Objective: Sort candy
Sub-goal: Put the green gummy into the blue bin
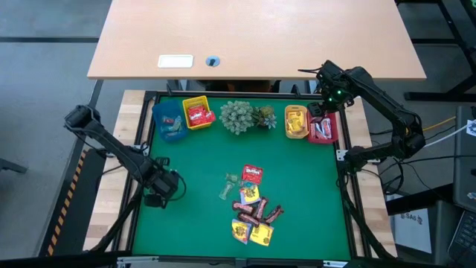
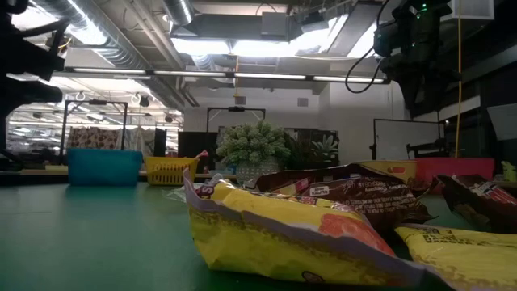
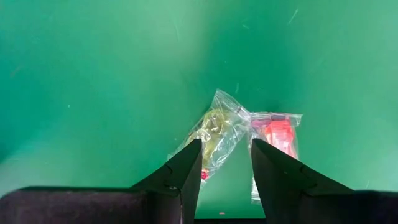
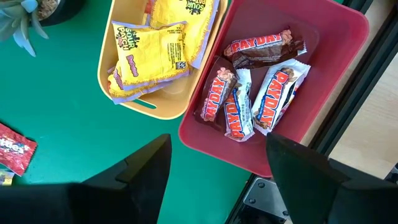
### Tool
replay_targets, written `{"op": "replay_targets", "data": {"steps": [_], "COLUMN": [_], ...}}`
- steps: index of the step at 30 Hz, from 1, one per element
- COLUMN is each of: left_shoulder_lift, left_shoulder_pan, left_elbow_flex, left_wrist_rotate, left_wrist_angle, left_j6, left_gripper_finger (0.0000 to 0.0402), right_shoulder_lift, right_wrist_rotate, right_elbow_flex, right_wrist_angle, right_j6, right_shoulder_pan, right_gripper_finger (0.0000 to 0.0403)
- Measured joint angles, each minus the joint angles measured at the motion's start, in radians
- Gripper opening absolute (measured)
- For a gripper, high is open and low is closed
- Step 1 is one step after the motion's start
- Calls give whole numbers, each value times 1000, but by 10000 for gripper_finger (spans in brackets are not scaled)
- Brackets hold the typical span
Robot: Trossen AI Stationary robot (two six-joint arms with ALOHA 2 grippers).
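The candy lies in a loose pile (image 1: 253,212) on the green mat: red packets, yellow squares and dark bars. Two clear-wrapped sweets (image 1: 227,186) lie at the pile's left. My left gripper (image 1: 165,186) hovers open left of them. In its wrist view the pale sweet (image 3: 214,134) and a red one in clear wrap (image 3: 277,138) lie flat ahead of the open fingers (image 3: 227,149), untouched. My right gripper (image 1: 326,112) hangs open and empty over the red bin (image 4: 323,25), which holds several PayDay bars (image 4: 261,93).
Along the mat's far edge stand a blue bin (image 1: 169,123), a yellow bin (image 1: 198,113), a grey-green plant cluster (image 1: 245,115) and an orange bin (image 1: 296,121) with yellow packets (image 4: 149,56). A wooden desk (image 1: 253,37) lies beyond. Bare mat stretches between gripper and pile.
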Motion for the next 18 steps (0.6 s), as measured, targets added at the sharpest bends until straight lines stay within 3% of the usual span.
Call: {"op": "replay_targets", "data": {"steps": [14, 18], "left_shoulder_lift": [209, 262], "left_shoulder_pan": [-5, -5], "left_elbow_flex": [0, 3], "left_wrist_rotate": [-15, -60], "left_wrist_angle": [60, 69], "left_j6": [152, 154], "left_gripper_finger": [126, 126], "right_shoulder_lift": [0, 0], "right_wrist_rotate": [0, 0], "right_elbow_flex": [0, 0], "right_wrist_angle": [1, 5], "right_j6": [0, 0], "right_shoulder_pan": [0, 0], "right_gripper_finger": [262, 262]}}
